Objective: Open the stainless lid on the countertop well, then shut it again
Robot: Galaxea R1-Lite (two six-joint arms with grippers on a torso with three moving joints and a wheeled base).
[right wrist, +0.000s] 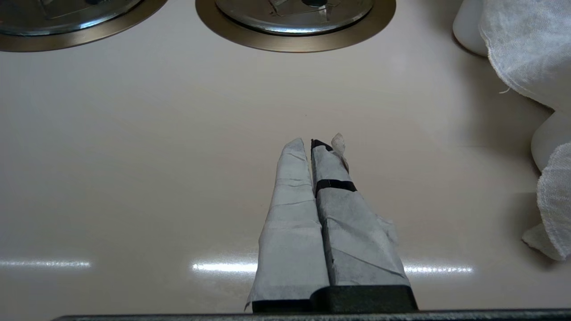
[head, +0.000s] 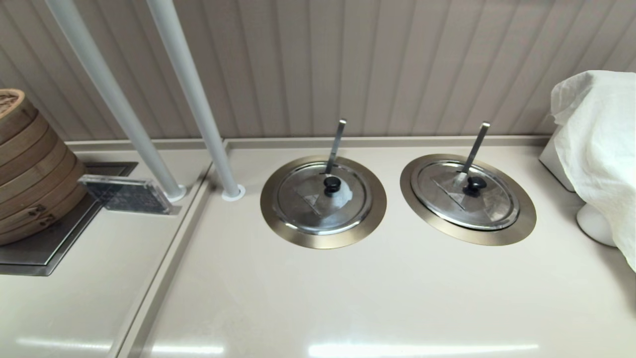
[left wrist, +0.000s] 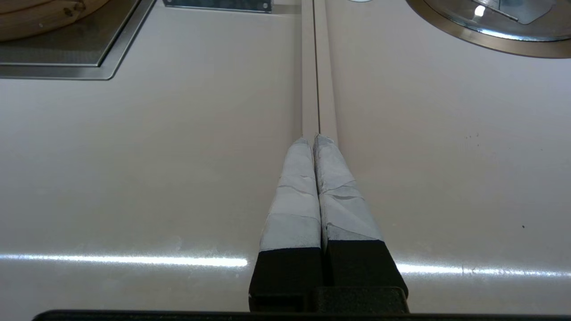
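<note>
The stainless lid [head: 489, 205], evenly grey with a black knob [head: 474, 185], lies shut on the right-hand countertop well, whose bronze ring [head: 467, 237] surrounds it. A flat steel utensil handle [head: 476, 146] sticks up behind the knob. The right wrist view shows this lid [right wrist: 267, 18] and its ring [right wrist: 294, 42] well ahead of my right gripper [right wrist: 310, 142], which is shut on nothing above bare counter. Over the counter seam, my left gripper [left wrist: 314, 139] is also shut and empty. Neither arm appears in the head view.
The twin lid [head: 303, 199] with a whitish patch sits in the left well [head: 323, 241]. Two white poles [head: 194, 94] rise to the left of it. A bamboo steamer stack [head: 30, 169] and a clear plaque [head: 126, 195] stand far left. A white cloth [head: 601, 144] drapes at the right.
</note>
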